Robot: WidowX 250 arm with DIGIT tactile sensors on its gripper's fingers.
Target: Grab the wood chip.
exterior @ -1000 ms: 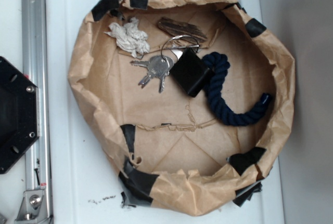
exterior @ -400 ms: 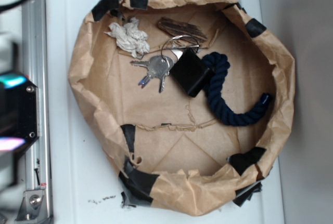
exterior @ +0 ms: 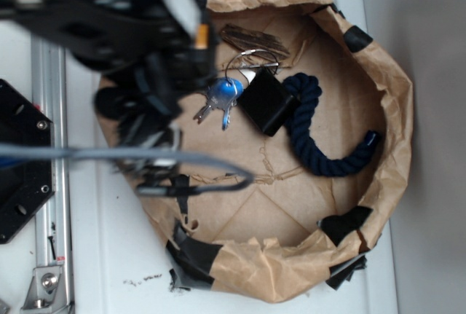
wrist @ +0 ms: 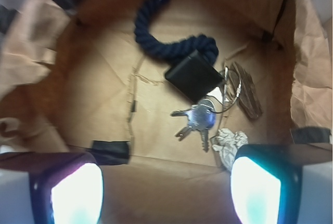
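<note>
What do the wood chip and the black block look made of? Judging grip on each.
Wood chip: rough, matte brown wood, by its streaky grain and ragged edges. Black block: smooth, faintly glossy, likely plastic or leather; unclear.

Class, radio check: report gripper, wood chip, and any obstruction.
Gripper open, empty, above the bowl. Wood chip flat by the far wall, untouched. Key ring lies right against it.

Keys (wrist: 196,120), black block (wrist: 193,76), navy rope (wrist: 161,44), paper wad (wrist: 230,143) in paper-lined basin (exterior: 393,103).

White tabletop (exterior: 109,256), on it a taped brown-paper nest (exterior: 397,117), beside it a metal rail (exterior: 45,103).
</note>
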